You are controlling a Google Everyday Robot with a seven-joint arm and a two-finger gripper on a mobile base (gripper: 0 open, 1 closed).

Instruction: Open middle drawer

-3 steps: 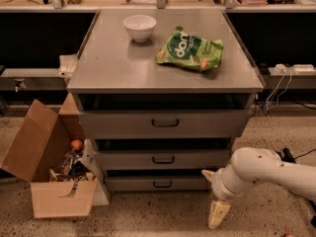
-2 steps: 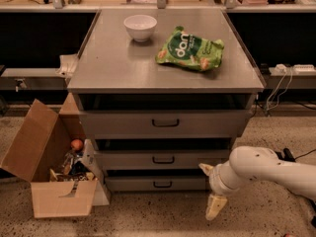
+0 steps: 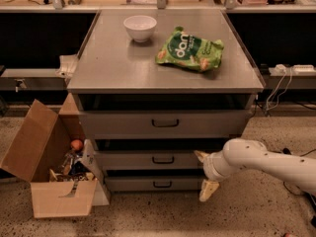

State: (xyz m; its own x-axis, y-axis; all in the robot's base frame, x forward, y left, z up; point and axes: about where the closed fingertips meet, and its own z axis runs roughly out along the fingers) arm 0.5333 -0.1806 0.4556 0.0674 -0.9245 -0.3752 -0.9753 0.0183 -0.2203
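Note:
The middle drawer (image 3: 148, 160) is the grey front with a small dark bar handle (image 3: 163, 160), between the taller top drawer (image 3: 165, 124) and the bottom drawer (image 3: 158, 183). It sits about flush with the drawer below, with a dark gap above its front. My gripper (image 3: 204, 173), white with pale fingertips (image 3: 208, 190), is open at the right end of the middle and bottom drawer fronts, to the right of the handle and apart from it. It holds nothing.
A white bowl (image 3: 140, 27) and a green snack bag (image 3: 190, 50) lie on the cabinet top (image 3: 113, 63). An open cardboard box (image 3: 49, 177) with clutter stands on the floor at the left. Cables and a power strip (image 3: 296, 69) are at the right.
My gripper has moved level toward the cabinet, near the right end of the drawer fronts. The drawers have not moved.

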